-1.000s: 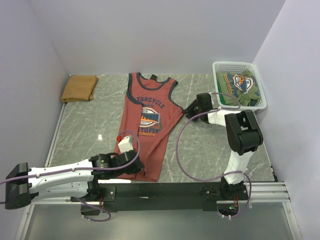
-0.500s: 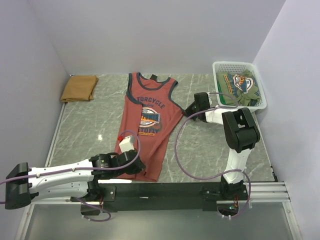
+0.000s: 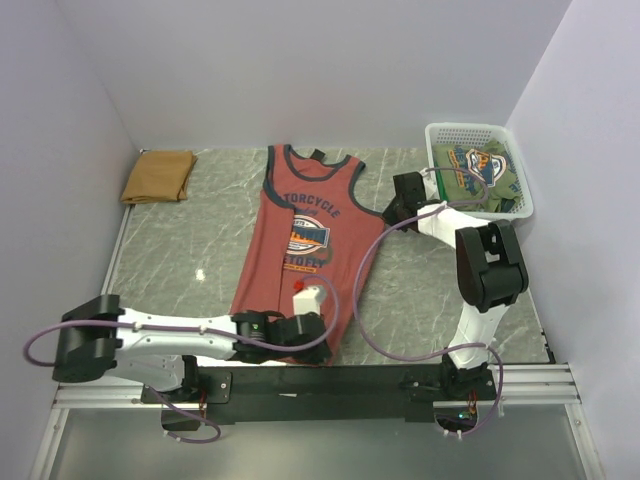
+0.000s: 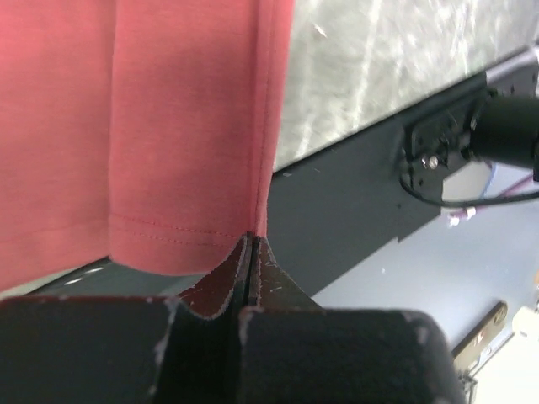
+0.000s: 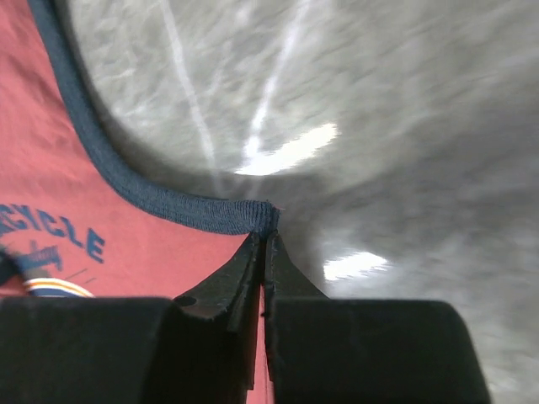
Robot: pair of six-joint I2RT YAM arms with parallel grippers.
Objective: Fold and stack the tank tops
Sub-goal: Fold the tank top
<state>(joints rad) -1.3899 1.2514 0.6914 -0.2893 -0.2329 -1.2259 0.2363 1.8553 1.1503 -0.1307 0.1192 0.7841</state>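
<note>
Left end effector point(image 4: 253, 244) pinches the near hem corner of the rust-red tank top point(image 3: 300, 260); right end effector point(image 5: 264, 240) pinches its dark armhole trim. The tan tank top point(image 3: 158, 176) lies folded in the far-left corner of the table point(image 3: 180, 250).

rust-red tank top point(image 3: 285, 285): soft matt knit cloth, stitched hem, ribbed dark trim, printed chest graphic. tan tank top point(image 3: 158, 177): plain matt cloth. desk point(image 3: 180, 250): grey marble-look, smooth, glossy with glare spots. basket point(image 3: 465, 127): white plastic mesh. left gripper point(image 4: 251, 241), right gripper point(image 5: 264, 241): matt black plastic, scuffed pale edges.
</note>
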